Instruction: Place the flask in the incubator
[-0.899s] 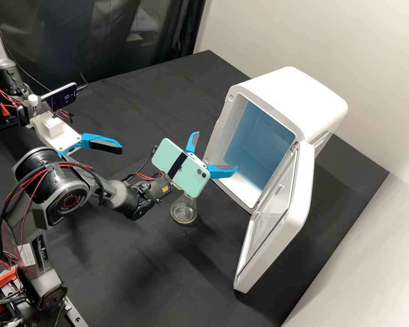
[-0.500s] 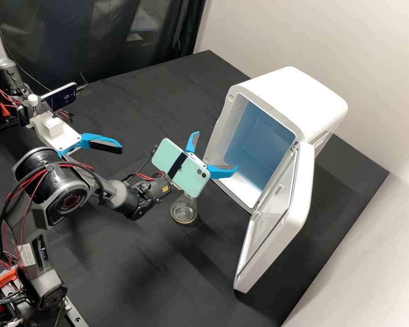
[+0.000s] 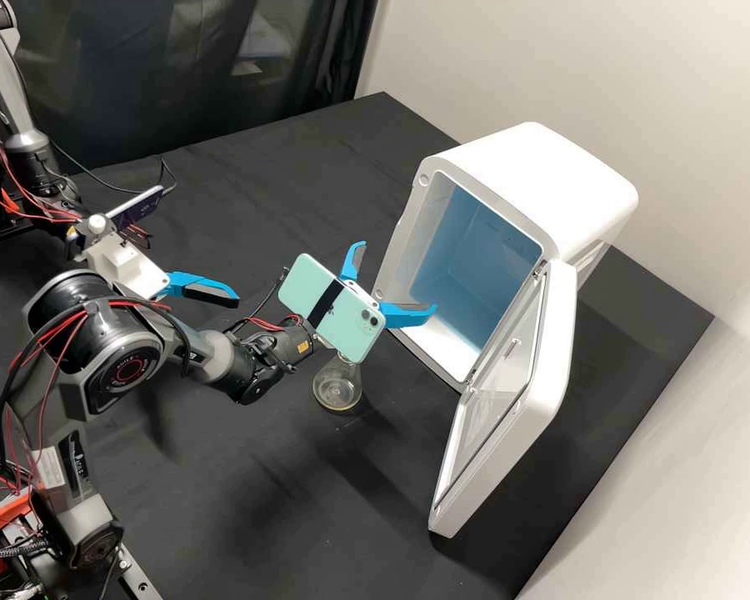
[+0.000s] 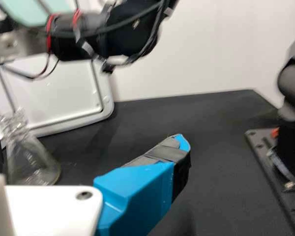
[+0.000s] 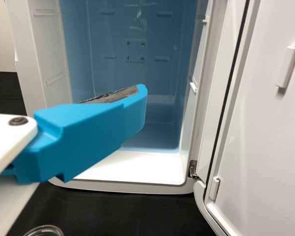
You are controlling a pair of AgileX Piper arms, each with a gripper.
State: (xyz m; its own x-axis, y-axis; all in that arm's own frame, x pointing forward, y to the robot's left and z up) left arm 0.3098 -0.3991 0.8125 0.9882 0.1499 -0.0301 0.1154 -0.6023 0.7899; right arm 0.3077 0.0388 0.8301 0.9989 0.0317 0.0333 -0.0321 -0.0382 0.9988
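The flask (image 3: pixel 337 387) stands upright on the black bench (image 3: pixel 267 183), below the right gripper (image 3: pixel 383 287) and back from its fingertips, under the wrist and the mint-green phone (image 3: pixel 329 307) strapped there. That claw hangs above the bench with its two blue fingers spread wide and nothing between them, pointing into the mouth of the white incubator (image 3: pixel 542 183), just short of the opening. The right arm lies low and stretched out toward it. The incubator's door (image 3: pixel 508 392) is swung open to the claw's side. The left gripper (image 3: pixel 204 287) hovers well apart from the flask, behind the right arm's forearm, aimed toward the flask and slightly downward. In the left wrist view its fingers stand apart with nothing held, and the flask sits ahead of them, near one finger's side, with the door's lower corner beyond. The right wrist view looks straight into the blue chamber, back wall and floor bare, and catches the flask's glass rim just beneath the claw. The high view gives the flask's lower cone, with the neck hidden.
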